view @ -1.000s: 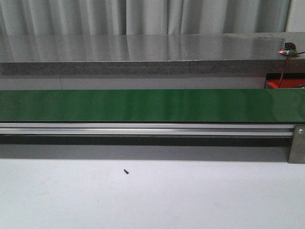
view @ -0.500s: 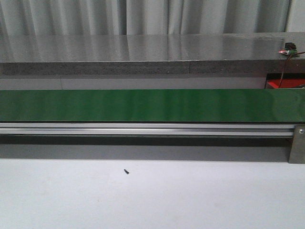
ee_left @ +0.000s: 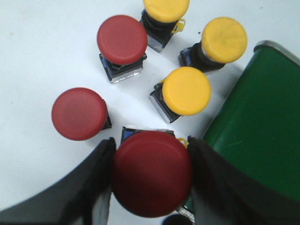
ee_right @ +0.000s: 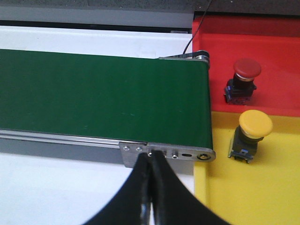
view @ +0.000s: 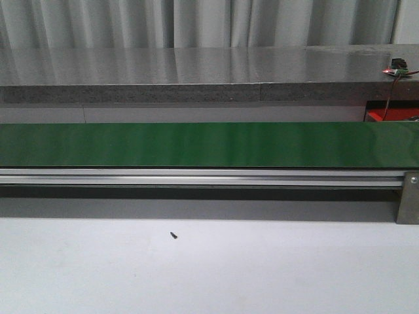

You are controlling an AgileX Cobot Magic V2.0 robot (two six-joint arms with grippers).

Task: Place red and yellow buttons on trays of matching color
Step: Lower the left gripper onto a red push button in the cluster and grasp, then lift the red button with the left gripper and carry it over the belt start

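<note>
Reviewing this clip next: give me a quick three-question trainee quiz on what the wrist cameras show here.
1. True or false: the left gripper is closed on a yellow button.
2. How many buttons lie loose on the white table near the left gripper, not counting the one between its fingers?
3. Which tray holds the red button seen by the right wrist: A) red tray, B) yellow tray, C) green belt?

Key
1. False: it grips a red button.
2. Five: two red, three yellow.
3. A; a yellow button sits on the yellow tray, and the right gripper is shut and holds nothing.
</note>
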